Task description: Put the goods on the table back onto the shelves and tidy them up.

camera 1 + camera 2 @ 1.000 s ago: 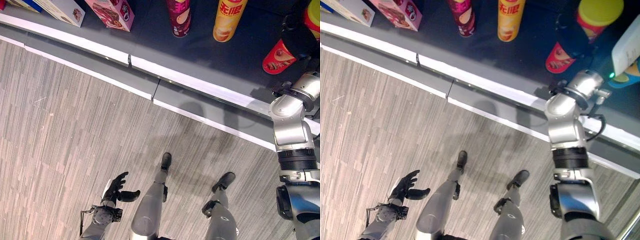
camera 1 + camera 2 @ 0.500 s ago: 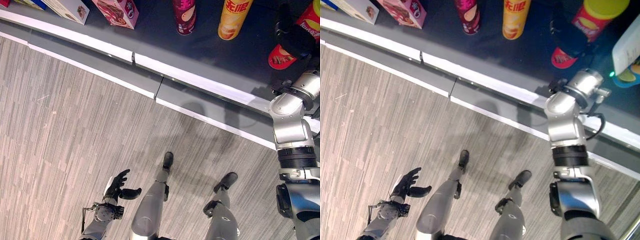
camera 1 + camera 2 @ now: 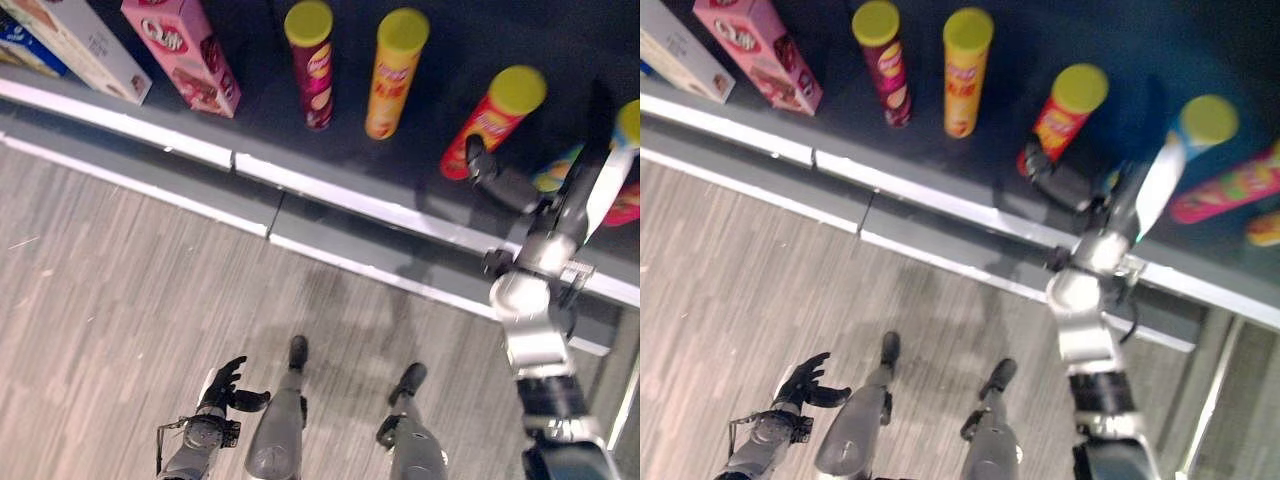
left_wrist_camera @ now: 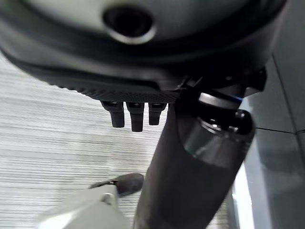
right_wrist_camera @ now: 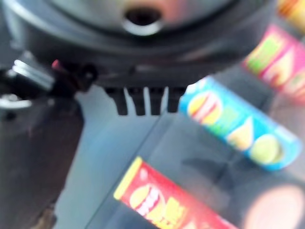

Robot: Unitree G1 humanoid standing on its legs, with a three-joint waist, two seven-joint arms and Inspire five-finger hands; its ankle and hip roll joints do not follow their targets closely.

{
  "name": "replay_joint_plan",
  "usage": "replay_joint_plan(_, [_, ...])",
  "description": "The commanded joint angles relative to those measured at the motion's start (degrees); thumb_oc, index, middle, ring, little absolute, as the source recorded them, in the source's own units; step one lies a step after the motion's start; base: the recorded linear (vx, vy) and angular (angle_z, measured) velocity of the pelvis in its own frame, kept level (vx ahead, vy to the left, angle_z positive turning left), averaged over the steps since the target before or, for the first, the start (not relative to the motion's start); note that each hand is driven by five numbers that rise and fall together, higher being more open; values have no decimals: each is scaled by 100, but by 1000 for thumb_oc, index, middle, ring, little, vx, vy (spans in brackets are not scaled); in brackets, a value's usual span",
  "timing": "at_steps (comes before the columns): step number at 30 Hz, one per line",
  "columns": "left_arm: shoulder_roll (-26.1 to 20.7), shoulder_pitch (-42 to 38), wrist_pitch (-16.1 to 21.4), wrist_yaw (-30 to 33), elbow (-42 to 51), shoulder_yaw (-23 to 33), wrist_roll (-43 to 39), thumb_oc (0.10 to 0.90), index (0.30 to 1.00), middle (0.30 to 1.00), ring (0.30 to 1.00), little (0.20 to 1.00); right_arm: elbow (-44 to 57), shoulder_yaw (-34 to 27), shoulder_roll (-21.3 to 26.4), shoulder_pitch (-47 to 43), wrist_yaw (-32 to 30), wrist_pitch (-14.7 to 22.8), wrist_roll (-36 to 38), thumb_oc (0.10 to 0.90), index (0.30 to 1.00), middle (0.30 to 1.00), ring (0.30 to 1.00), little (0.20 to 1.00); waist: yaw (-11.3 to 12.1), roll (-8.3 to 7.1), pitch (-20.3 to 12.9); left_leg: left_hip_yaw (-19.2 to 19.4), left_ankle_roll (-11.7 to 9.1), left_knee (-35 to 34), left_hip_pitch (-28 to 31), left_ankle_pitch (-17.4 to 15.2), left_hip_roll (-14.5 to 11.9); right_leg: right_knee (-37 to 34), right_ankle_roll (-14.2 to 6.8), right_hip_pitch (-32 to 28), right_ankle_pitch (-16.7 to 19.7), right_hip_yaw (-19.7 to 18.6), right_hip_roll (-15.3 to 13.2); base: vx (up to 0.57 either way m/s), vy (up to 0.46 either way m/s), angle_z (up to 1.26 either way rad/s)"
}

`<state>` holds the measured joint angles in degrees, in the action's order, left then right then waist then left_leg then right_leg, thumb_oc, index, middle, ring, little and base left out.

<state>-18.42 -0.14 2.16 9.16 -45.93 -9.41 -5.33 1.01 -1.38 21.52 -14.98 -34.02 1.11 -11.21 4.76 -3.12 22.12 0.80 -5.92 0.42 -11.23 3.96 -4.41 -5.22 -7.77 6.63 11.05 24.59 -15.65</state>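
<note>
A red can [image 3: 495, 120] with a yellow lid stands on the dark shelf [image 3: 270, 115]. My right hand [image 3: 500, 185] reaches over the shelf edge, fingertips by the can's base, and holds nothing. In the right wrist view its fingers [image 5: 143, 102] are straight, with the red can [image 5: 157, 200] and a blue can [image 5: 238, 124] past them. The blue can [image 3: 1180, 150] stands just right of my forearm. My left hand [image 3: 225, 385] hangs low over the floor, fingers relaxed and empty.
Left of the red can stand an orange can [image 3: 392, 70], a maroon can [image 3: 312, 65], a pink box [image 3: 180, 55] and a white box [image 3: 80, 45]. A pink can [image 3: 1230, 185] stands on the shelf at the far right. A white strip [image 3: 330, 195] edges the shelf front.
The camera has moved, so more of the shelf shows. My right hand, earlier wrapped over the tilted red can, has come off it; the can now stands free.
</note>
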Motion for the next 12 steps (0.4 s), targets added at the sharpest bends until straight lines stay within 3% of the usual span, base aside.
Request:
replay_joint_plan(1, [-163, 417, -68, 5, -560, 6, 318, 800, 900, 900, 900, 900, 551, -267, 270, 378, 763, 841, 739, 800, 900, 900, 900, 900, -190, 123, -1109, 259, -222, -274, 256, -165, -472, 74, -514, -373, -364, -83, -214, 135, 64, -56])
replay_joint_plan(4, [-123, 448, -84, 0, -751, 179, 366, 800, 900, 900, 900, 900, 620, -256, 174, 857, 1217, 927, 1193, 800, 900, 900, 900, 900, -283, 71, -1286, 410, -242, -406, 515, -151, -518, 60, -515, -451, -378, -146, -174, 90, 33, -51])
replay_joint_plan(6, [-126, 522, -66, -255, -1051, 537, 493, 800, 900, 900, 900, 900, 423, -166, 187, 2013, 2655, 980, 2710, 800, 900, 900, 900, 900, -490, -36, -1540, 675, -275, -482, 900, -201, -595, 70, -494, -569, -414, -360, -84, 105, 1, -51])
replay_joint_plan(7, [-187, 502, -6, -516, -1209, 582, 641, 800, 900, 900, 900, 900, -196, 96, 316, 2404, 3590, 767, 3699, 800, 900, 900, 900, 900, -536, -66, -1634, 776, -307, -521, 1032, -203, -617, 77, -487, -630, -433, -399, -75, 55, -6, -50])
replay_joint_plan(10, [-239, 513, 87, -708, -1216, 550, 728, 800, 900, 900, 900, 900, -1120, 380, 438, 2598, 4070, 538, 3825, 800, 900, 900, 900, 900, -543, -78, -1691, 841, -327, -532, 1132, -219, -627, 86, -502, -695, -444, -394, -81, 41, -6, -35])
replay_joint_plan(11, [-233, 480, 137, -876, -1236, 453, 683, 800, 900, 900, 900, 900, -2457, 733, 403, 2513, 4183, 376, 3338, 800, 900, 900, 900, 900, -511, -73, -1705, 859, -323, -533, 1212, -251, -637, 95, -510, -745, -436, -400, -84, 41, -6, -5])
replay_joint_plan(12, [-241, 452, 168, -954, -1231, 376, 650, 800, 900, 900, 900, 900, -3178, 873, 282, 2401, 4160, 320, 2960, 800, 900, 900, 900, 900, -489, -80, -1742, 835, -318, -541, 1209, -242, -628, 98, -517, -762, -424, -357, -111, 44, -9, -5])
